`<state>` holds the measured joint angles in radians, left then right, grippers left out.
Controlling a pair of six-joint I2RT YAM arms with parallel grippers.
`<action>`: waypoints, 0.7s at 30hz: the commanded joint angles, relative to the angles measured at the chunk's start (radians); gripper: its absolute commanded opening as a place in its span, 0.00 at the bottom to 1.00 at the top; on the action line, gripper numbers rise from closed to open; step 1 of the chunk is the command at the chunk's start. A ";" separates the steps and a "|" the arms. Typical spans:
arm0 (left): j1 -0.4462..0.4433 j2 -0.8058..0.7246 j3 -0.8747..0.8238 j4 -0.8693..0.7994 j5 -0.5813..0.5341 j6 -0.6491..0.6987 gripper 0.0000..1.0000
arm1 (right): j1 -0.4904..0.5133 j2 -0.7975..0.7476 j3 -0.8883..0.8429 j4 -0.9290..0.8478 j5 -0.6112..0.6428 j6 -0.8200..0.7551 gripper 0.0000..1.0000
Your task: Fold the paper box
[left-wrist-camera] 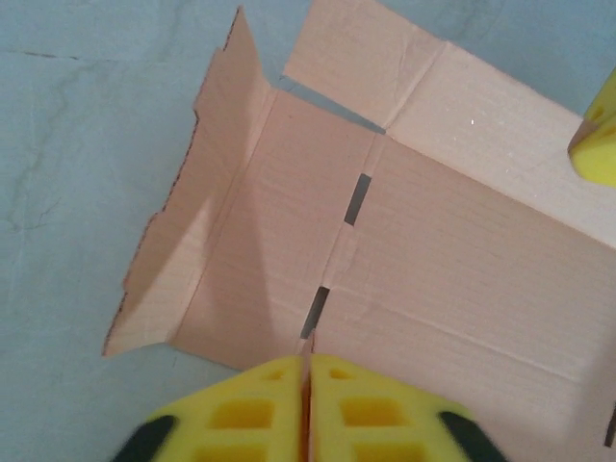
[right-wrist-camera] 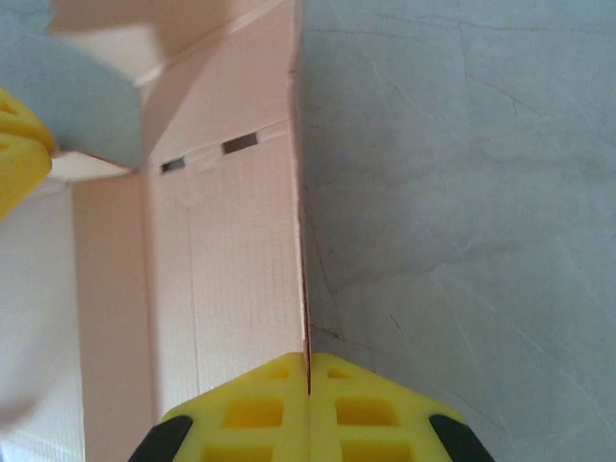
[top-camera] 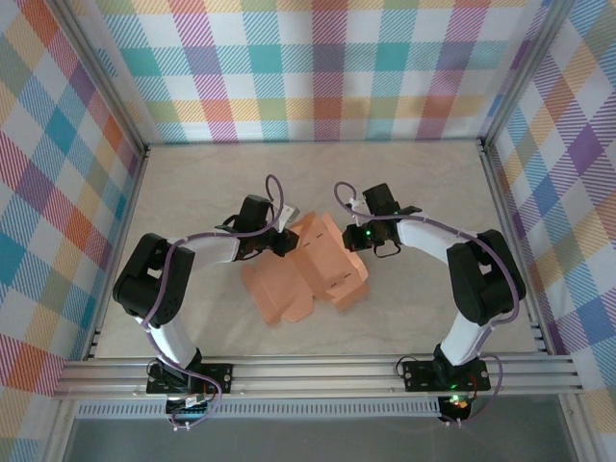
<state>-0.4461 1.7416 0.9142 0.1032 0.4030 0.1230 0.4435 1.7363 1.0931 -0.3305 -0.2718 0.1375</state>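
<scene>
From above, both wrists cover their own fingertips and the far edge of the paper box (top-camera: 308, 279), so that view does not show the grip. The salmon-orange sheet lies partly folded at the middle of the table (top-camera: 192, 192), with its flaps raised unevenly. Its exact shape is hard to read there.

The left gripper (top-camera: 282, 241) sits at the box's far-left edge, just left of the table's centre. The right gripper (top-camera: 358, 238) is at the far-right edge, just right of centre.

In the left wrist view, the left gripper (left-wrist-camera: 306, 364) has its yellow fingers pressed together on a thin edge of the paper box (left-wrist-camera: 443, 241). The sheet spreads away from them over the table (left-wrist-camera: 77, 144), with one flap standing up at the left. The frame cuts the sheet off at the right and bottom. A yellow finger (left-wrist-camera: 599, 144) shows at the right border.

In the right wrist view, the right gripper (right-wrist-camera: 308, 364) is clamped on an upright panel edge of the paper box (right-wrist-camera: 241, 269), and the bare table (right-wrist-camera: 462, 192) lies to the right. A blurred grey patch (right-wrist-camera: 87, 106) at the upper left cannot be identified. A yellow finger (right-wrist-camera: 14, 154) is cut off at the left border.
</scene>
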 commanded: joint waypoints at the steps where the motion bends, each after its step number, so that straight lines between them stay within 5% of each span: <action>1: -0.012 -0.023 -0.002 -0.015 -0.013 0.016 0.21 | -0.008 0.015 0.060 -0.087 -0.035 -0.045 0.00; 15: -0.012 -0.013 0.010 -0.051 -0.002 0.038 0.25 | -0.057 0.118 0.252 -0.341 -0.130 -0.268 0.00; 21: -0.013 0.009 0.026 -0.079 0.001 0.049 0.18 | -0.069 0.144 0.284 -0.361 -0.143 -0.285 0.00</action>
<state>-0.4496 1.7420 0.9150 0.0544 0.3996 0.1467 0.3843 1.8614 1.3460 -0.6392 -0.3763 -0.1043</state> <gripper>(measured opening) 0.201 0.043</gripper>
